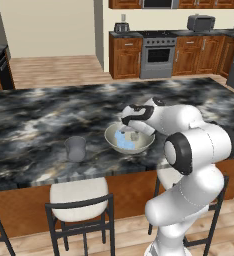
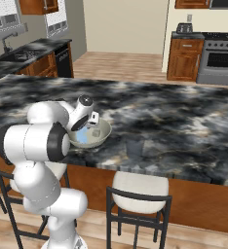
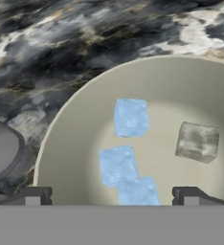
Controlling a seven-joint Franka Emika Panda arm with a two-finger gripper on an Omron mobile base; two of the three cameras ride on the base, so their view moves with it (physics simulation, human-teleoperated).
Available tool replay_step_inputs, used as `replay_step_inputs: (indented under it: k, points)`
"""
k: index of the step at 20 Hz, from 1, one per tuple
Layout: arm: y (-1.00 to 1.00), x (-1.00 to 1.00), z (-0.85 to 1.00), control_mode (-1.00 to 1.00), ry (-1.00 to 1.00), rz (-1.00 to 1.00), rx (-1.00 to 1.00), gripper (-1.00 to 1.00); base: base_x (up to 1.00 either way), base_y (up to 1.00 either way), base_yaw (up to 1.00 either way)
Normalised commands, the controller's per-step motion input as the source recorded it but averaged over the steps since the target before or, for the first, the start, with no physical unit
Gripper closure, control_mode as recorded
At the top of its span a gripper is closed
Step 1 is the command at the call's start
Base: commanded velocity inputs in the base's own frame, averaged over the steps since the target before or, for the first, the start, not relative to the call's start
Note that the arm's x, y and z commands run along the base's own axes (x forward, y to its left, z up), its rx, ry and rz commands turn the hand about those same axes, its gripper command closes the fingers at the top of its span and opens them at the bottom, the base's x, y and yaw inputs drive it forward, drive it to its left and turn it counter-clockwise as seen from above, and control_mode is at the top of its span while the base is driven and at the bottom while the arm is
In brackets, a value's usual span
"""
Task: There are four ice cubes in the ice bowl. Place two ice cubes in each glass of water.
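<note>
The pale beige ice bowl (image 1: 139, 146) (image 2: 102, 135) (image 3: 75, 124) sits near the counter's front edge. In it lie three pale blue ice cubes (image 3: 131, 117) (image 3: 117, 165) (image 3: 139, 191) and a greyer cube (image 3: 197, 141). My gripper (image 1: 130, 132) (image 2: 92, 122) (image 3: 111, 198) hangs just over the bowl, open, its fingertips (image 3: 32, 196) spread wide with the nearest blue cube roughly between them. One grey glass (image 1: 75, 148) (image 3: 0, 152) stands left of the bowl. A second glass (image 2: 135, 148) stands to the bowl's right.
The dark marbled island counter (image 1: 39, 120) (image 2: 184, 121) stretches far behind the bowl. Stools (image 1: 79, 197) (image 2: 138, 187) stand under its front edge. A stove (image 1: 158, 55) and wooden cabinets line the back wall.
</note>
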Motion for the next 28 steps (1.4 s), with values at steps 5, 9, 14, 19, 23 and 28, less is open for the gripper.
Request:
replay_step_inputs:
  k: [5, 9, 14, 19, 23, 28]
  points:
    - [0.00, 0.19, -0.06, -1.00, 0.00, 0.02, 0.00, -1.00, 0.00, 0.00, 0.00]
    - [0.00, 0.23, -0.11, -1.00, 0.00, 0.03, 0.00, -1.00, 0.00, 0.00, 0.00]
    - [0.00, 0.21, -0.18, -1.00, 0.00, 0.03, 0.00, -1.00, 0.00, 0.00, 0.00]
    - [0.01, 0.15, -0.22, -1.00, 0.00, 0.03, 0.00, -1.00, 0.00, 0.00, 0.00]
    - [0.06, 0.11, -0.21, -1.00, 0.00, 0.03, 0.00, -1.00, 0.00, 0.00, 0.00]
    - [0.05, 0.14, -0.18, -1.00, 0.00, 0.03, 0.00, -1.00, 0.00, 0.00, 0.00]
